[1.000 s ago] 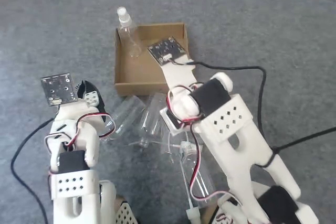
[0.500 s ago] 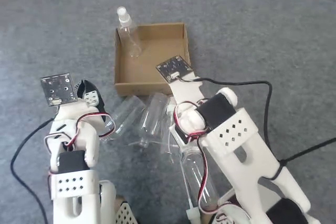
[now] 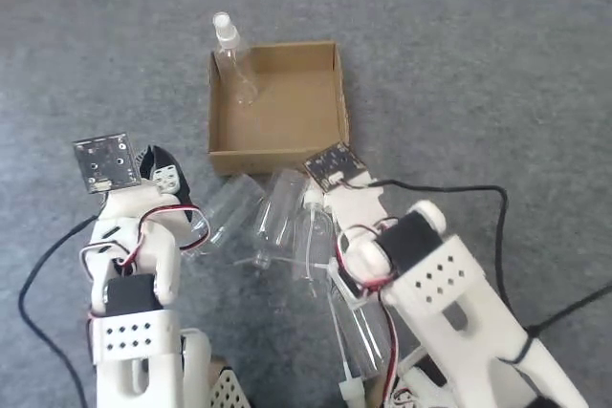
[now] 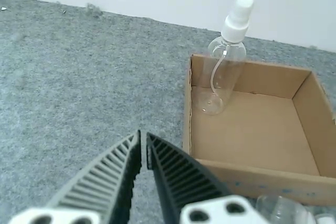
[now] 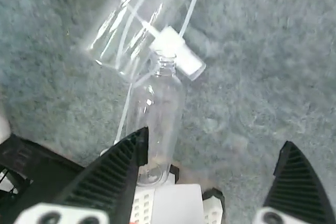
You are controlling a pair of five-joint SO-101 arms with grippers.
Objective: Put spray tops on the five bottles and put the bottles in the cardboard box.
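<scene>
cardboard box [image 3: 277,154] holds one capped bottle [image 3: 235,62] in a corner. left gripper [image 4: 143,149] sits pinched closed, empty; right gripper [image 5: 214,141] gapes wide, empty, above an uncapped bottle [image 5: 160,106].

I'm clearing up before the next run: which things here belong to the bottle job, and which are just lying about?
Belongs to the job:
cardboard box
capped bottle standing in the box's corner
uncapped bottles lying in front of the box
loose spray top
bottle below the open right gripper

Just lying about:
grey carpet
black cable
</scene>
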